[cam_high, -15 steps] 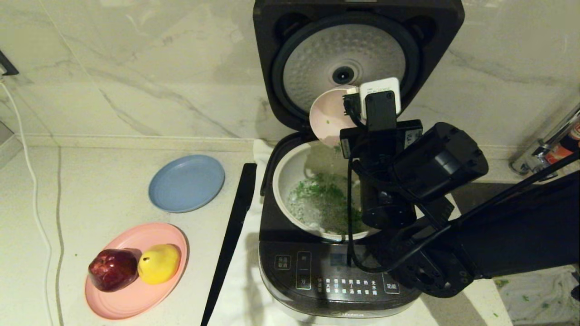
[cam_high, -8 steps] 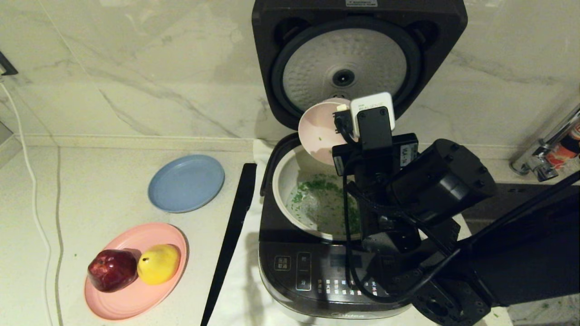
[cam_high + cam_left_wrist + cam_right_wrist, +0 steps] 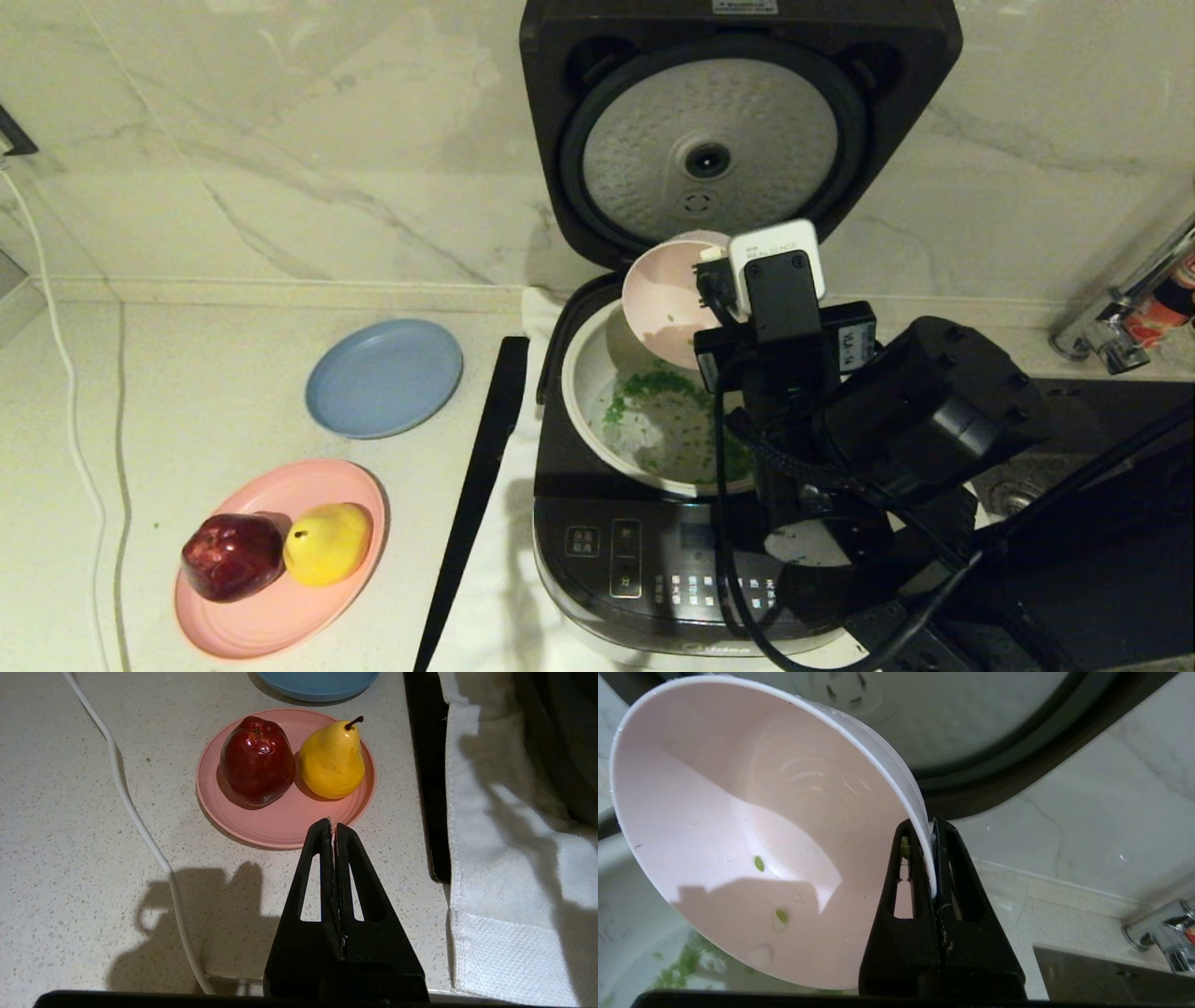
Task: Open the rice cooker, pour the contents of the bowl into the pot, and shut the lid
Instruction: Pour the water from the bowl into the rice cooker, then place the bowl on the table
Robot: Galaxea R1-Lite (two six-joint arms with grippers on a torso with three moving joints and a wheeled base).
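The dark rice cooker [image 3: 691,569] stands with its lid [image 3: 709,131] swung up, the dimpled silver disc facing me. Green and white grains [image 3: 667,420] lie in the cream pot [image 3: 583,373]. My right gripper [image 3: 928,833] is shut on the rim of the pink-cream bowl [image 3: 752,826], which hangs tipped on its side over the pot's back edge [image 3: 665,294]. Only a few green grains [image 3: 759,863] cling inside it. My left gripper [image 3: 331,826] is shut and holds nothing, hovering above the counter near the pink plate.
A pink plate [image 3: 280,607] with a red apple [image 3: 231,555] and yellow pear [image 3: 327,541] lies front left. A blue plate [image 3: 385,376] sits behind it. A black strip [image 3: 476,485] and white towel [image 3: 504,868] flank the cooker. A tap [image 3: 1120,317] stands right.
My right arm has drawn the tipped bowl down and slightly back toward the pot. The grains have settled in the pot. The left gripper's earlier state is not shown.
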